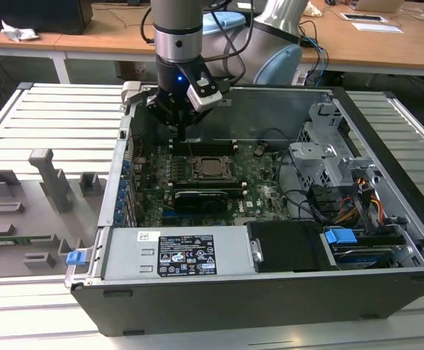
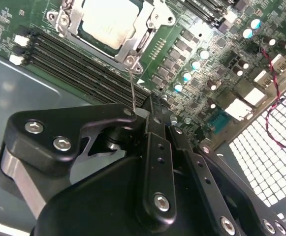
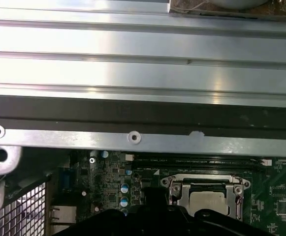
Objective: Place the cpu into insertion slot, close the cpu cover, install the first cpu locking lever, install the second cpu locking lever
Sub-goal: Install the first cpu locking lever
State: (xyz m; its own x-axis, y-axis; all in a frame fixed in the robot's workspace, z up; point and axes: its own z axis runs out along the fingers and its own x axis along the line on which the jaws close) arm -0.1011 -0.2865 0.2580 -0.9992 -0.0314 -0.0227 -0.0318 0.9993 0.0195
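The cpu (image 1: 210,167) lies flat in the insertion slot (image 2: 61,19) on the green motherboard, its silver top (image 2: 111,22) showing through the window of the cpu cover (image 2: 139,34), which lies down over it. Both wrist views show the chip, also from the far side (image 3: 209,202). A thin wire locking lever (image 2: 132,86) rises from the socket's corner up to my fingertips. My gripper (image 1: 182,133) hangs just behind the socket near the case's back wall. Its black fingers (image 2: 155,115) are shut together, with the lever's end right beside them.
Black memory slots (image 2: 79,64) run beside the socket. A black graphics card (image 1: 201,198) lies in front of it, and the power supply (image 1: 175,255) is nearer still. A drive cage (image 1: 328,157) and cables fill the exterior view's right. The case wall (image 3: 133,137) is close behind.
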